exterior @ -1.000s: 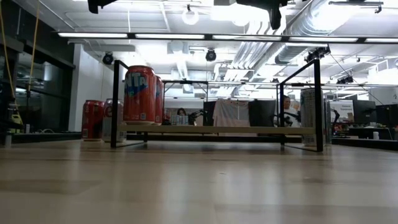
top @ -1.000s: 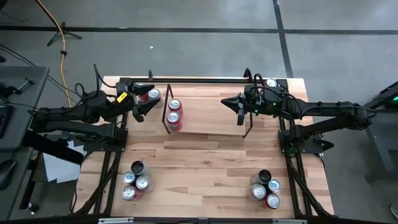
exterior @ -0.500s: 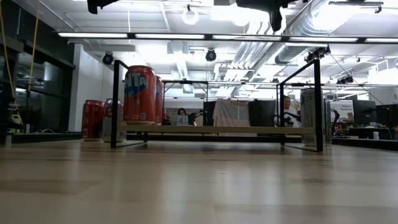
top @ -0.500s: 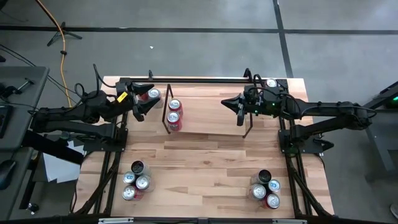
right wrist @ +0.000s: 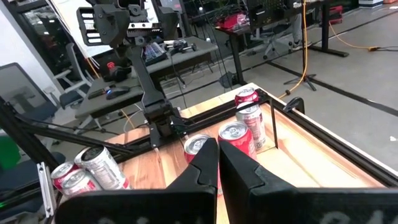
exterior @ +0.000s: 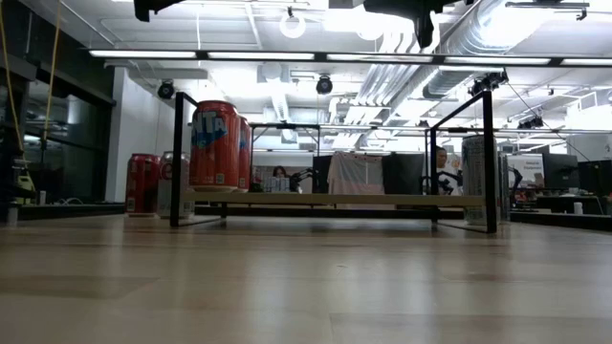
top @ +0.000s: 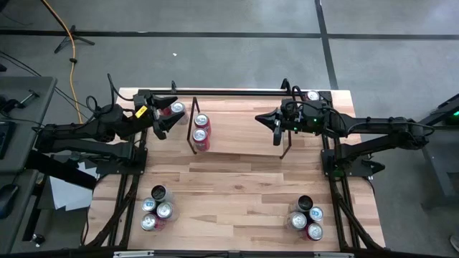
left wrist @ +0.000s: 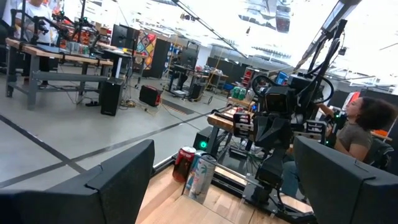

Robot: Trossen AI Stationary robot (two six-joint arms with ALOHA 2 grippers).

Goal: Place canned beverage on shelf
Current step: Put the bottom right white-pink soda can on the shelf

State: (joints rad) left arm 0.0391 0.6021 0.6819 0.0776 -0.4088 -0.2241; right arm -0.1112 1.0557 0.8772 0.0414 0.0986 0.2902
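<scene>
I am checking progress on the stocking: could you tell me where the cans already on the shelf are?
In the high view, two red cans stand one behind the other on the shelf, at its left end, near the open left gripper.

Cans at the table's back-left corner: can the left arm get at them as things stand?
Probably yes. The left pincer hangs open right beside the two cans at the back-left corner, outside the shelf; nothing shows between them, though it sits high.

Wooden table [top: 237, 175], wire shelf [top: 244, 147] at back holding two cans [top: 201, 132], can clusters at corners
</scene>
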